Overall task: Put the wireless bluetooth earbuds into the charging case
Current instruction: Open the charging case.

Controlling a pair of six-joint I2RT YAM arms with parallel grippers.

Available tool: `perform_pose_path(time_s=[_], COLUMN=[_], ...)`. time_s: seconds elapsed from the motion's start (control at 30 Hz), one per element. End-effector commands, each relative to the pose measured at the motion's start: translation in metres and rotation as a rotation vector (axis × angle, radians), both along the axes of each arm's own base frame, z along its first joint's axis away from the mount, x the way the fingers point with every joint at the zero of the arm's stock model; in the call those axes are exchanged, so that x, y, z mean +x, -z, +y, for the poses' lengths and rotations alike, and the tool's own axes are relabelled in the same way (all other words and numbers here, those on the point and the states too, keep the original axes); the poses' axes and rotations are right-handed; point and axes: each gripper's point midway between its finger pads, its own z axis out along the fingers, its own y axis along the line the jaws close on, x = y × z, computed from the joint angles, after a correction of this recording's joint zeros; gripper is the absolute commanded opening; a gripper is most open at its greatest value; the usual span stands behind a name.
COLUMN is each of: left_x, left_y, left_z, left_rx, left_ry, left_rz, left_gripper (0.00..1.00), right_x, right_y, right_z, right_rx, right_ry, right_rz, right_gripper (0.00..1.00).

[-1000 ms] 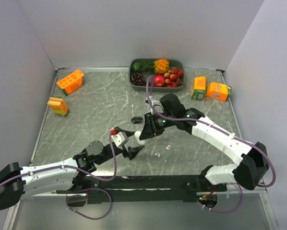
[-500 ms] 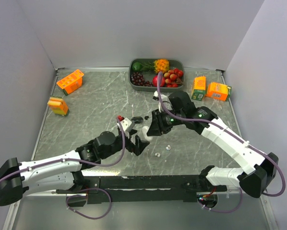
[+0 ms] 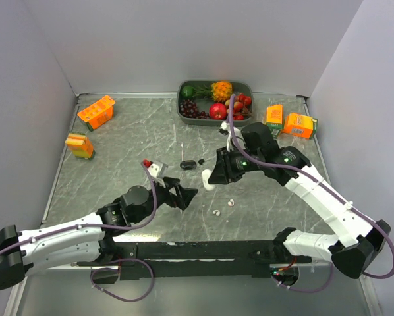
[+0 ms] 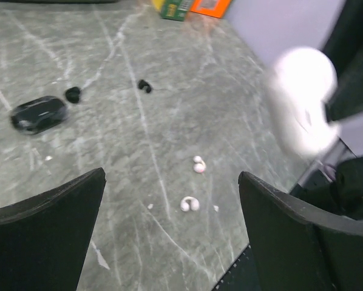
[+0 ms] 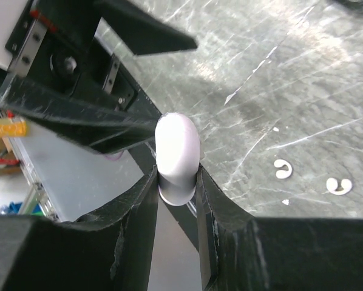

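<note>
White and glossy, a pill-shaped charging case (image 5: 177,151) is pinched by one end between the two fingers of the right gripper (image 5: 176,177), which are closed part-way onto its sides. Its rounded free end pokes out beyond the fingertips. Just beside it the left gripper (image 4: 172,177) hangs with its jaws spread wide and nothing between them. Two white earbuds (image 3: 230,203) lie loose on the grey marbled table (image 3: 118,151), close together but not touching, nearer the arm bases than the held case in the top view. A black case (image 4: 39,114) lies flat farther back, with two small black earbuds (image 4: 73,94) on the table by it, one just beside it, the other a little off. A tray of fruit (image 3: 184,117) stands at the far edge
</note>
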Motion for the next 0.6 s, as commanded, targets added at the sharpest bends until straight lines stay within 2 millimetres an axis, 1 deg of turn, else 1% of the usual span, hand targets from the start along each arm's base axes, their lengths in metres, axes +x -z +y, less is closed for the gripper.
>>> perform_pose_path(time_s=[0.0,0.03,0.07,0.1,0.13,0.2,0.23,0.27,0.3,0.33,0.37,0.4,0.43,0.47,0.5,0.53,0.57], left_x=[-0.014,-0.013,-0.014,-0.016,-0.022,-0.028,-0.033,-0.029,-0.029,-0.029,-0.028,-0.028,-0.026,-0.027,-0.029,-0.03,-0.03], left_y=[-0.033,-0.027,-0.023,-0.019,-0.021,-0.024,-0.023,-0.022,-0.023,-0.018,-0.019,-0.025,-0.022,-0.033,-0.038,-0.037,-0.036], left_z=[-0.018,-0.023,-0.025,-0.029,-0.034,-0.038,-0.04,-0.037,-0.037,-0.035,-0.034,-0.032,-0.028,-0.029,-0.026,-0.025,-0.027], left_rx=[-0.053,-0.009,0.027,0.055,0.079,0.101,0.151,0.182,0.205,0.261,0.274,0.264,0.302,0.267,0.256,0.279,0.293], left_ry=[0.135,0.144,0.167,0.195,0.255,0.31,0.347,0.314,0.309,0.316,0.31,0.299,0.297,0.295,0.298,0.308,0.32], left_rz=[-0.087,-0.062,-0.059,-0.073,-0.118,-0.172,-0.244,-0.278,-0.312,-0.372,-0.402,-0.425,-0.482,-0.531,-0.571,-0.621,-0.629], left_gripper=[0.96,0.96,0.96,0.96,0.96,0.96,0.98,0.99,0.97,0.94,0.93,0.92,0.91,0.91,0.91,0.91,0.91], right_x=[0.006,0.005,0.002,0.002,-0.001,-0.004,-0.005,-0.008,-0.012,-0.012,-0.014,-0.014,-0.015,-0.015,-0.016,-0.017,-0.017], right_y=[-0.02,-0.019,-0.019,-0.014,-0.01,-0.009,-0.009,-0.011,-0.012,-0.013,-0.011,-0.01,-0.008,-0.005,-0.004,0.0,0.001], right_z=[-0.006,-0.005,-0.005,-0.004,-0.006,-0.003,-0.003,-0.003,-0.002,-0.002,-0.003,-0.003,-0.004,-0.004,-0.004,-0.003,-0.002], right_rx=[0.052,0.052,0.054,0.041,0.022,0.011,0.012,0.013,0.023,0.023,0.014,0.015,0.008,0.003,0.001,-0.002,-0.004], right_ry=[0.032,0.019,0.0,-0.021,-0.034,-0.085,-0.097,-0.124,-0.147,-0.152,-0.162,-0.168,-0.17,-0.169,-0.173,-0.183,-0.187], right_rz=[-0.057,-0.062,-0.058,-0.054,-0.031,-0.015,-0.008,-0.016,-0.011,-0.011,-0.007,-0.006,-0.001,0.008,0.017,0.032,0.04], right_gripper=[0.0,0.0,0.0,0.0,0.0,0.0,0.0,0.0,0.0,0.0,0.0,0.0,0.0,0.0,0.0,0.0,0.0])
